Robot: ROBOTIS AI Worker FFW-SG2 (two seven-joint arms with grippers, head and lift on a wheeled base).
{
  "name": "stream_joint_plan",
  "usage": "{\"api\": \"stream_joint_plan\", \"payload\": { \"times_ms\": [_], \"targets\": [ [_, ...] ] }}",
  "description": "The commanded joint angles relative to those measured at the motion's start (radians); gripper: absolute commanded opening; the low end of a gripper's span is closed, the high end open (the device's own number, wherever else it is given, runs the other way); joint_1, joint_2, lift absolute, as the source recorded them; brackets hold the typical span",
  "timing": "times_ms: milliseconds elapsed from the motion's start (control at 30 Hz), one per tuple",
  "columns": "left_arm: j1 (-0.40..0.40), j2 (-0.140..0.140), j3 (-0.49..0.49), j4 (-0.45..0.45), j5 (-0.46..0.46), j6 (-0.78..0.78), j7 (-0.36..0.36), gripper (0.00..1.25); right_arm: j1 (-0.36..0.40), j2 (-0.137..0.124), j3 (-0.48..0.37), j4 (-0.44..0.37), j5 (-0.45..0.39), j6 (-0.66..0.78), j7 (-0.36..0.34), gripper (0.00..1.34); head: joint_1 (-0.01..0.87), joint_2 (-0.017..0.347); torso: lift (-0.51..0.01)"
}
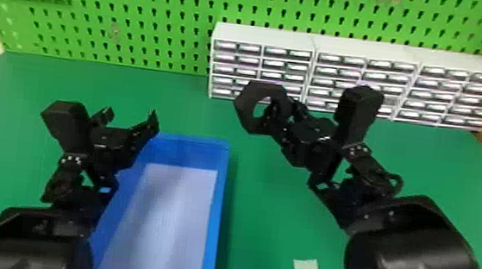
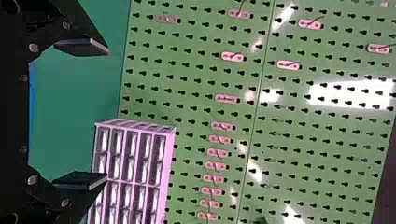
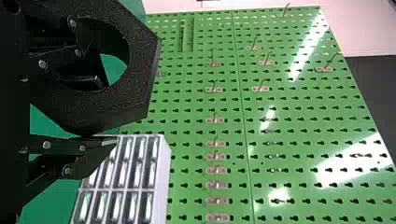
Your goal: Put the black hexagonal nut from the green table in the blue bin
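Right gripper [image 1: 283, 107] pinches the black hexagonal nut [image 1: 245, 106]; left gripper [image 1: 130, 116] gapes wide, empty.

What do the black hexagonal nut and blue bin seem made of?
The black hexagonal nut looks like matte plastic, finely speckled with no metallic shine, though coated metal is possible. The blue bin looks like smooth plastic, its walls evenly coloured.

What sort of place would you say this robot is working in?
It looks like a workshop or parts-handling station, perhaps a lab mock-up: there is a green pegboard with hooks, a row of small-drawer cabinets, and a green table carrying a blue bin.
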Motion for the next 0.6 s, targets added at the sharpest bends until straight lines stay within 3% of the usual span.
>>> {"api": "stream_joint_plan", "payload": {
  "times_ms": [0,567],
  "targets": [
    [0.000,0.000,0.000,0.000,0.000,-0.001,0.000,0.94,-0.022,0.000,0.033,0.027,-0.045,0.017,0.001,0.41,0.686,0.051,-0.097],
    [-0.005,0.000,0.010,0.000,-0.005,0.000,0.008,0.94,-0.087,-0.013,0.145,0.083,-0.156,0.079,0.006,0.41,0.686,0.051,-0.097]
  ]
}}
